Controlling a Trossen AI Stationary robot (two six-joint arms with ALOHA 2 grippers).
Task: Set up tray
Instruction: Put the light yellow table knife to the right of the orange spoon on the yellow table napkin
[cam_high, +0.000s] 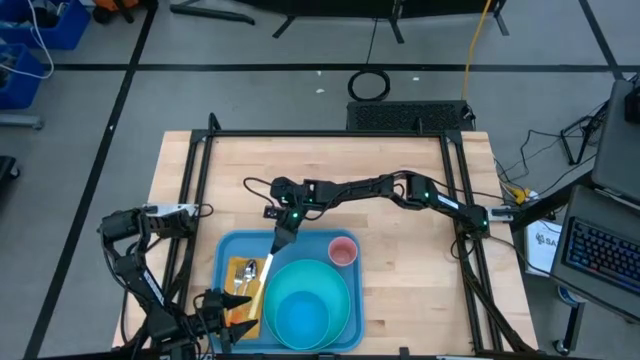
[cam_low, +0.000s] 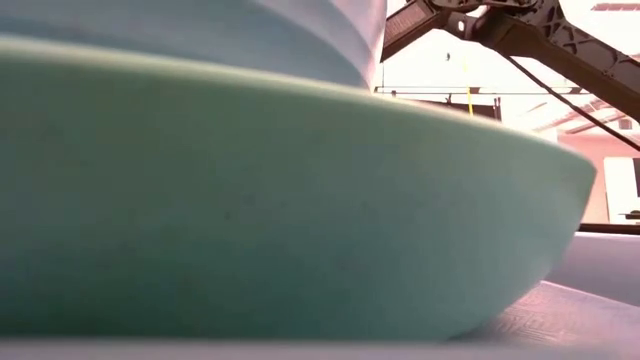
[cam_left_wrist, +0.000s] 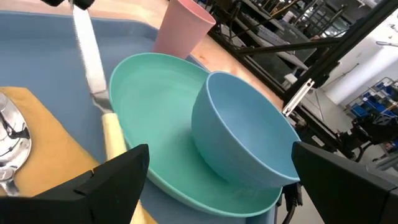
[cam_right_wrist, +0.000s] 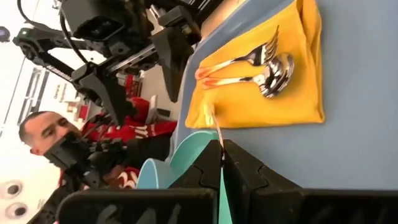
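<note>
The blue tray (cam_high: 225, 255) lies near the table's near edge. On it are a turquoise plate (cam_high: 335, 290) with a blue bowl (cam_left_wrist: 242, 134) in it, a pink cup (cam_high: 343, 250), and an orange napkin (cam_right_wrist: 261, 93) with a fork (cam_right_wrist: 242, 59) and a spoon (cam_right_wrist: 277, 71) lying on it. My right gripper (cam_high: 283, 236) is over the tray's far left part, shut on a knife (cam_left_wrist: 87, 59). My left gripper (cam_left_wrist: 217, 205) is open at the tray's near left corner, touching nothing. My right gripper pinches the knife's metal blade (cam_right_wrist: 222, 149) near its tip between the two fingers. The fingers slant down from the table's far side and lie along the knife. The cream handle (cam_left_wrist: 112, 134) points down between napkin and plate; my left finger hides its end.
The plate's rim (cam_low: 300, 200) fills the low view, with my right arm (cam_low: 520, 40) above it. A black frame (cam_high: 330, 135) borders the table. A person (cam_right_wrist: 50, 146) is beyond the table's near side. Bare wood (cam_high: 420, 280) lies to the right of the tray.
</note>
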